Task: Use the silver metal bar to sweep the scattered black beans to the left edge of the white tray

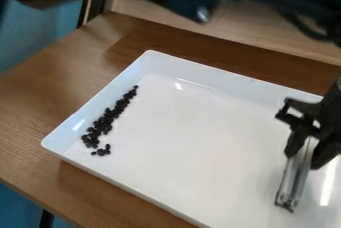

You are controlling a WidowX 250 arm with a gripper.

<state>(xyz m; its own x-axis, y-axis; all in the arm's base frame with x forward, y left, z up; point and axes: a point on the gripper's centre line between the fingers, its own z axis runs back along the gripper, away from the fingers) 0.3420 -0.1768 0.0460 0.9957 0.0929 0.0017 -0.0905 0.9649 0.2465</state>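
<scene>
Dark pellets [105,120] line the white tray's [200,70] wall at frame left, so any sweep there would go best low and slow. At frame right, the gripper [307,155] clamps a metal tool [291,184], best kept steady and lightly pressed.

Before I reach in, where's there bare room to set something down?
The widest free patch is the middle of the white tray, between the small black pieces by its left wall and the metal tool in the gripper. The wooden table is bare just left of the tray. It's crowded around the pieces and the gripper.
</scene>
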